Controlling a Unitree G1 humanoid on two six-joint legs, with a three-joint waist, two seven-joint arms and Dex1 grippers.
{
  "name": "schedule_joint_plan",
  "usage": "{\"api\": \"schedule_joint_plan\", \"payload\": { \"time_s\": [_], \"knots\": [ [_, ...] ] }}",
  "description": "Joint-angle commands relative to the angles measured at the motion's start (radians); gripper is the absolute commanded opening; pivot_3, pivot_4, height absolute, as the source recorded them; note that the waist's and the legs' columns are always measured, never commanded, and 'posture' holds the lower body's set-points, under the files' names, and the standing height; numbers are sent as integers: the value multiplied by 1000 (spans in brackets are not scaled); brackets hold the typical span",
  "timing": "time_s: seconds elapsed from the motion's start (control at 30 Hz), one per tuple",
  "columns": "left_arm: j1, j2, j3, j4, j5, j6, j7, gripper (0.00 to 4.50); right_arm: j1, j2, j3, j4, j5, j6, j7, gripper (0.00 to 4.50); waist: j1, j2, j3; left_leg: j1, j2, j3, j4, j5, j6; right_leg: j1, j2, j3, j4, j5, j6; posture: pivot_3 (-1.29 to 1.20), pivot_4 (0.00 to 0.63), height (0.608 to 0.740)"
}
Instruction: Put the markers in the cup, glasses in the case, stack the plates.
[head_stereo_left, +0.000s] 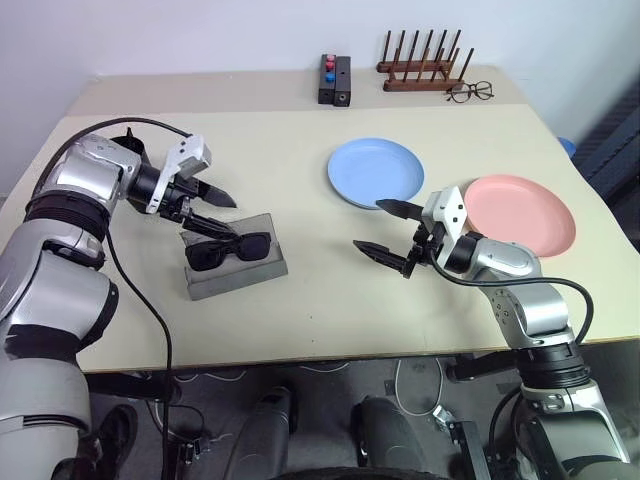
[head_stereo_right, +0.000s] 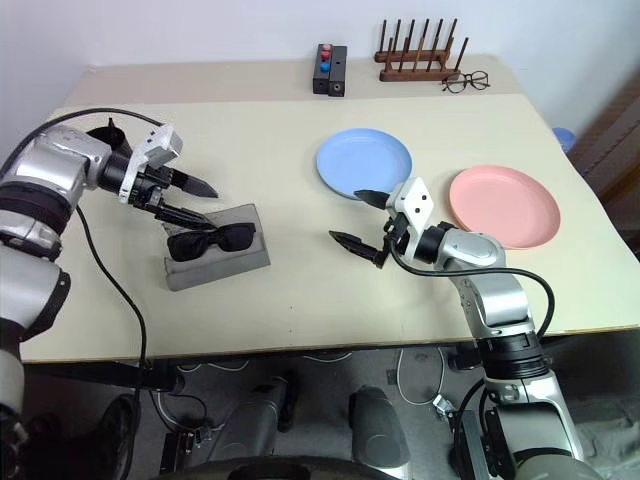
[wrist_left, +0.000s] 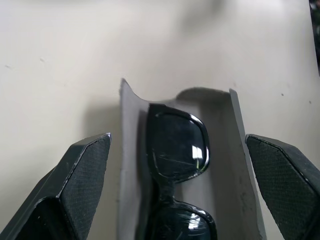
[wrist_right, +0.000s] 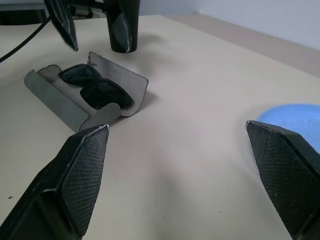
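Observation:
The black glasses (head_stereo_left: 228, 250) lie in the open grey case (head_stereo_left: 240, 275) on the left half of the table. My left gripper (head_stereo_left: 235, 218) hovers open just above the case's far end, holding nothing. In the left wrist view one lens of the glasses (wrist_left: 177, 150) shows between the two fingers. My right gripper (head_stereo_left: 367, 225) stands open and empty over bare table, between the case and the plates. The light blue plate (head_stereo_left: 375, 172) and the pink plate (head_stereo_left: 520, 212) lie apart, side by side. The black cup (wrist_right: 124, 27) stands behind the case. The markers are out of view.
Along the back edge stand a black box with red and blue buttons (head_stereo_left: 335, 78), a wooden peg rack (head_stereo_left: 420, 65) and thin wire-framed spectacles (head_stereo_left: 470, 92). The table's front edge (head_stereo_left: 300, 355) runs close below both arms.

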Motion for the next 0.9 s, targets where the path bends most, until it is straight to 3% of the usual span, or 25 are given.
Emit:
{"api": "schedule_joint_plan", "payload": {
  "time_s": [0.03,0.13,0.37,0.73,0.9],
  "knots": [
    [-99,-22,171,67,11,24,20,4473,-23,5,-5,-19,4,-16,3,4500,1,-2,1,0,0,0,0,0,0,0,0,0,0,0,0,0,150,737],
    [-127,-38,269,102,42,47,71,3632,-25,6,-4,-14,2,-18,3,4500,-1,-2,1,0,0,0,0,0,0,0,0,-1,0,0,0,0,150,737],
    [-40,-43,323,111,232,-101,279,59,-29,9,-2,-8,-1,-25,3,4500,-5,-2,1,1,0,1,-1,0,0,0,0,0,0,0,0,0,150,737],
    [65,-85,388,117,379,-158,468,59,-24,10,2,-11,-10,-28,6,4500,0,-2,1,0,0,0,0,0,0,0,0,0,1,0,1,0,150,737],
    [101,-91,390,107,409,-139,361,59,-22,11,2,-14,-12,-30,5,4500,-2,-2,1,0,0,1,0,0,0,0,0,0,1,0,0,0,150,737]
  ]
}}
